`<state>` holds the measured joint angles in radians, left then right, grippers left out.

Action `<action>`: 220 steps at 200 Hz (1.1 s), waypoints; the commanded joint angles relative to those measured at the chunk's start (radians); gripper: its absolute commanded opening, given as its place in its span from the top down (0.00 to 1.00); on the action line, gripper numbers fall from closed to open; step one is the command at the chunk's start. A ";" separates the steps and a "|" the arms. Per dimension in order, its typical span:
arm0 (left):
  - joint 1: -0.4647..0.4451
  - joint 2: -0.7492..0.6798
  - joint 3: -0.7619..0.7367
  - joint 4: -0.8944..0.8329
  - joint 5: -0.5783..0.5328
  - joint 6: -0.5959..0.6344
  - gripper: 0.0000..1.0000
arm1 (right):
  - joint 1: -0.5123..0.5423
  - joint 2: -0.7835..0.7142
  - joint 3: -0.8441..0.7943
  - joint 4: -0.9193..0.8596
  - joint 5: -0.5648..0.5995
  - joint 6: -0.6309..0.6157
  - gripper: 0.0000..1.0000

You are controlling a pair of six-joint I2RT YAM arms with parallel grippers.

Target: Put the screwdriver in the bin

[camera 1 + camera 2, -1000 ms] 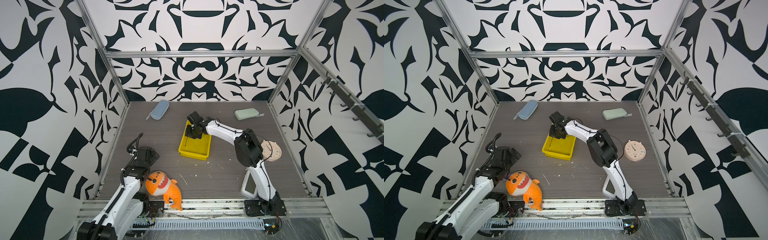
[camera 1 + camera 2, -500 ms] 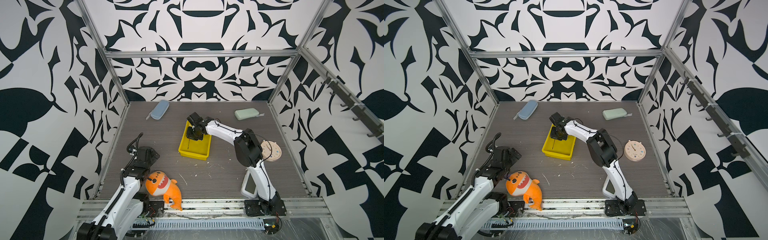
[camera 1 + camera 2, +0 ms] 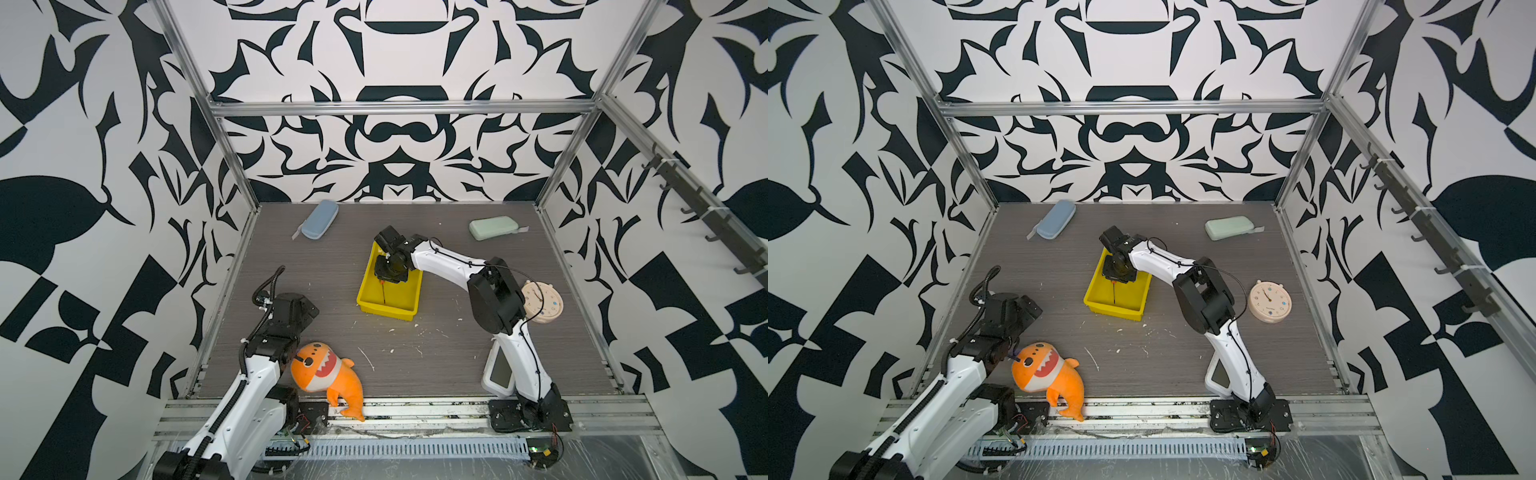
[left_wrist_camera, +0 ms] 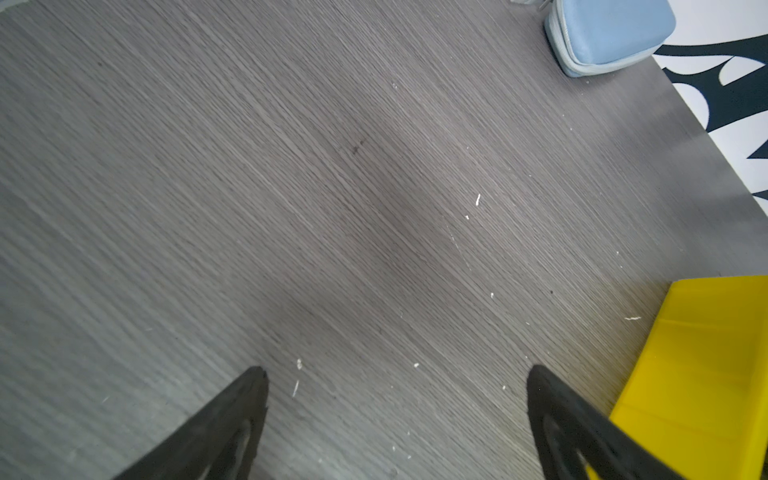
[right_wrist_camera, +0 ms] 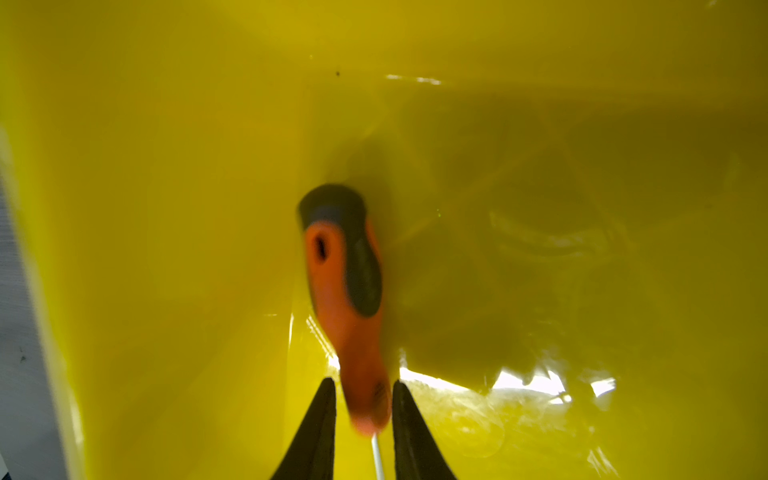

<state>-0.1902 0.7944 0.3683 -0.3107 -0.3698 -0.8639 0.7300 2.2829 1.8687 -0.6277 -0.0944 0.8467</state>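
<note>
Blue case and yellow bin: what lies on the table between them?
Only bare grey table with white specks separates the blue case from the bin, shown in the left wrist view.

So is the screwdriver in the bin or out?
In: the screwdriver shows inside the bin, between the tips of the right pincer; gripped or loose, cannot tell.

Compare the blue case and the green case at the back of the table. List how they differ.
Colour: the blue case is light blue, the green case pale mint. Place: the blue case lies back left, the green case back right. Pose: the blue case sits diagonally, the green case nearly crosswise. Shared: both are rounded oblong cases lying flat on the table.
</note>
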 commanded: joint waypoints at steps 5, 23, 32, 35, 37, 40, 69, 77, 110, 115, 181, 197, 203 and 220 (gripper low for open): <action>0.001 0.010 0.012 0.002 -0.007 -0.006 0.00 | 0.002 -0.065 0.011 -0.007 0.020 -0.011 0.73; 0.001 0.024 0.018 0.005 -0.005 -0.002 0.00 | 0.001 -0.079 0.025 -0.020 0.027 -0.018 0.73; 0.001 0.031 0.021 0.005 -0.005 -0.002 0.00 | 0.000 -0.086 0.036 -0.032 0.036 -0.024 0.73; 0.001 0.033 0.022 0.004 -0.004 -0.002 0.00 | 0.000 -0.091 0.037 -0.036 0.041 -0.026 0.73; 0.001 0.035 0.023 0.004 -0.004 -0.001 0.00 | -0.001 -0.094 0.037 -0.038 0.045 -0.028 0.73; 0.001 0.036 0.023 0.003 -0.004 -0.002 0.00 | 0.000 -0.099 0.036 -0.039 0.051 -0.031 0.73; 0.001 0.035 0.029 -0.013 -0.003 -0.004 0.00 | -0.006 -0.187 -0.012 -0.035 0.126 -0.094 0.74; 0.001 0.027 0.026 -0.016 -0.003 -0.005 0.00 | -0.011 -0.221 -0.027 -0.040 0.153 -0.124 0.72; 0.002 -0.012 0.003 0.001 -0.004 -0.007 0.00 | -0.049 -0.400 -0.157 -0.070 0.277 -0.190 0.69; 0.001 -0.015 0.002 0.004 -0.005 -0.007 0.00 | -0.055 -0.431 -0.189 -0.067 0.330 -0.199 0.69; 0.001 0.036 0.019 0.016 0.018 0.006 0.00 | -0.182 -0.798 -0.646 0.139 0.603 -0.231 0.35; 0.001 0.049 0.027 0.011 0.020 0.006 0.00 | -0.205 -0.851 -0.707 0.207 0.644 -0.228 0.32; 0.001 0.049 0.029 0.007 0.019 0.005 0.00 | -0.208 -0.865 -0.727 0.236 0.662 -0.232 0.31; 0.001 0.041 0.026 0.006 0.017 0.005 0.00 | -0.208 -0.885 -0.793 0.351 0.694 -0.284 0.28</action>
<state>-0.1902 0.8413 0.3683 -0.2955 -0.3527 -0.8597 0.5163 1.4521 1.1309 -0.4713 0.4911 0.6186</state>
